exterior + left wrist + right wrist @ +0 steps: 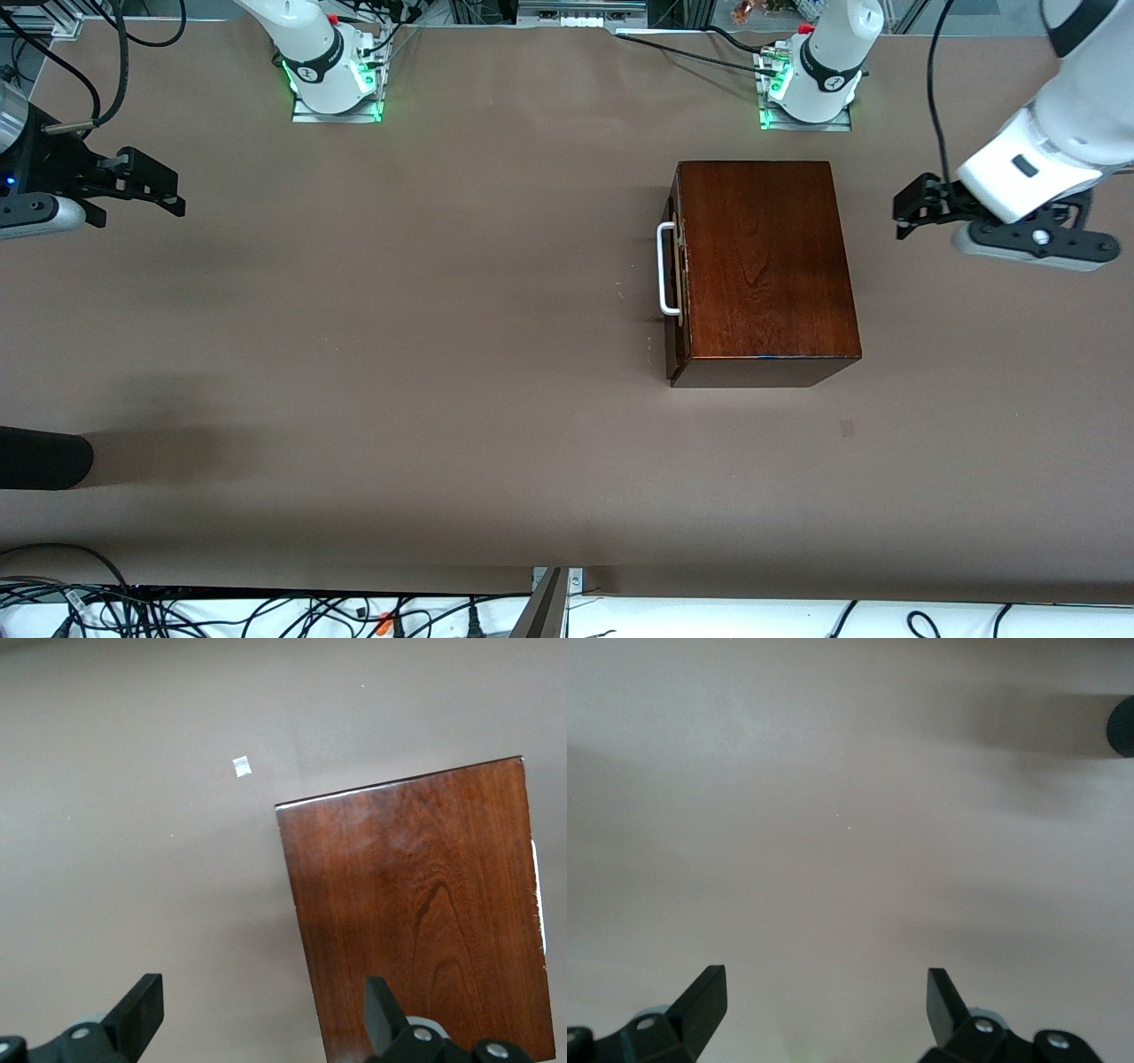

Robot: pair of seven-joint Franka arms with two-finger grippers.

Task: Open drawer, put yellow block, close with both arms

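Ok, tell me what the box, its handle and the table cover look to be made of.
The box looks like wood: dark reddish-brown, with visible grain lines and a slight sheen, so probably stained or varnished. Its handle is a smooth white U-shaped bar; painted metal or plastic, the look leaves it open. The table cover is matte grey-brown and flat, perhaps paper or a thin mat.

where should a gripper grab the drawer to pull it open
Best on the white U-shaped handle of the drawer, which is shut. The bar stands off the dark front of the wooden box, leaving a gap for one finger. Come from the right arm's end of the table, which the front faces, jaws across the bar's middle.
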